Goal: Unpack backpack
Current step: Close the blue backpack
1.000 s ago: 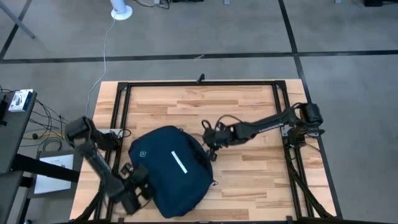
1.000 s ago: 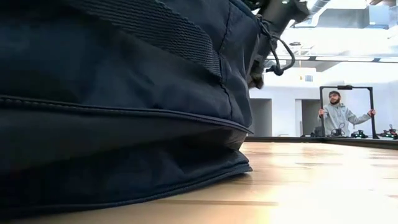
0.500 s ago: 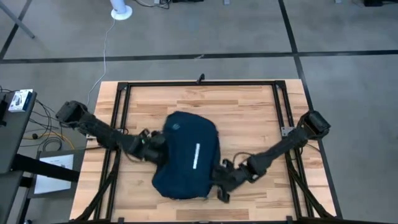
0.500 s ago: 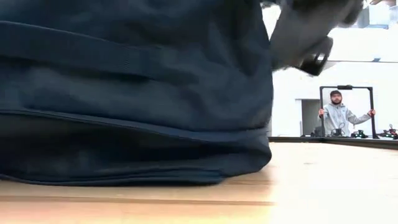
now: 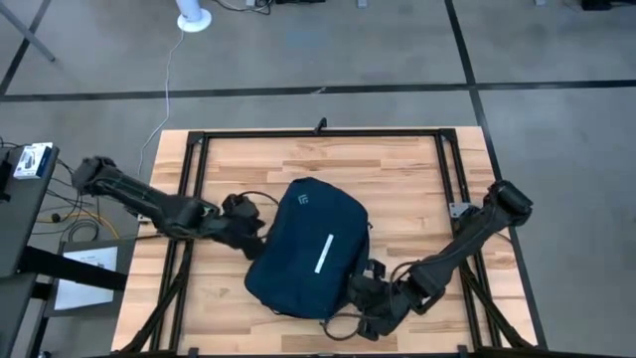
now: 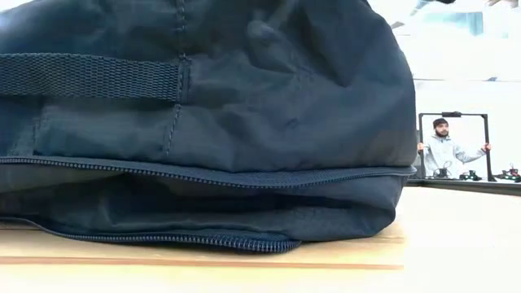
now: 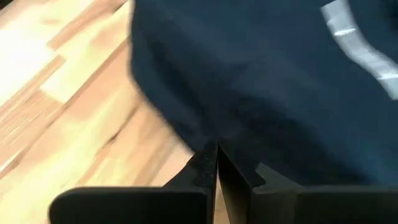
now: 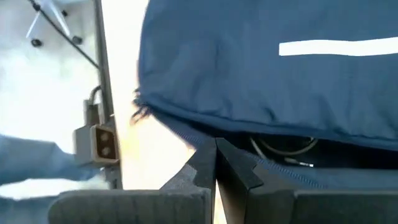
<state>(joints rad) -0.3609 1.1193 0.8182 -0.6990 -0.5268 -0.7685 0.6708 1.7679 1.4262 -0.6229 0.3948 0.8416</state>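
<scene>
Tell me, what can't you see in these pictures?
- What else is inside the backpack: its navy fabric covers all but a cable in the right wrist view.
- What each hand pinches: the left hand and right hand look shut at the bag's edge, but the wrist views don't show what is between the fingers.
- The far side of the table in the low view: the bag hides much of it.
- The person behind: too small for detail.

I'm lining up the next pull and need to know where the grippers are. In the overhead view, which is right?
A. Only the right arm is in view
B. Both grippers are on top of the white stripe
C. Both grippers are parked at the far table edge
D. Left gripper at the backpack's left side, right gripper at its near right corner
D: the left gripper meets the backpack at its left side, and the right gripper sits at its near right corner.
</scene>
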